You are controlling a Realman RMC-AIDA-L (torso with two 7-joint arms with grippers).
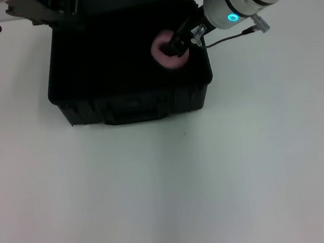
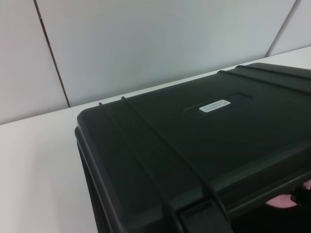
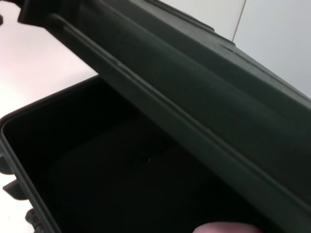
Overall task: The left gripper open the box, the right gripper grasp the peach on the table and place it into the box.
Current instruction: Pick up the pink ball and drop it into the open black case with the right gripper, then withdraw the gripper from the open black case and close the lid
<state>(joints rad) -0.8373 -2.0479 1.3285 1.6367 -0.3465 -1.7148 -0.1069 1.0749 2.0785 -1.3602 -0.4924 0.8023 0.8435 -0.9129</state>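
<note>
Now the box (image 1: 131, 101) is open, its lid up at twelve o'clock by my left gripper (image 1: 52, 14), whose fingers I cannot tell, and my right gripper (image 1: 175, 44) holds the peach (image 1: 165, 54) inside, only letting go is left.

Even, bright light washes the white worktop (image 1: 214, 180) in the head view, nearly without texture, dimming slightly towards 6 o'clock. The black box (image 1: 131, 107) swallows detail; its interior reads as flat darkness, and only the peach (image 1: 169, 51) stands out, soft-edged. A faint shadow sits under the box front. The cyan ring at 1 o'clock glows with slight bloom. In the left wrist view the lid (image 2: 194, 136) shows a dull sheen and near edges at 6 o'clock blur. The right wrist view is dim, with an overexposed, pink-tinted patch at 10 o'clock.
</note>
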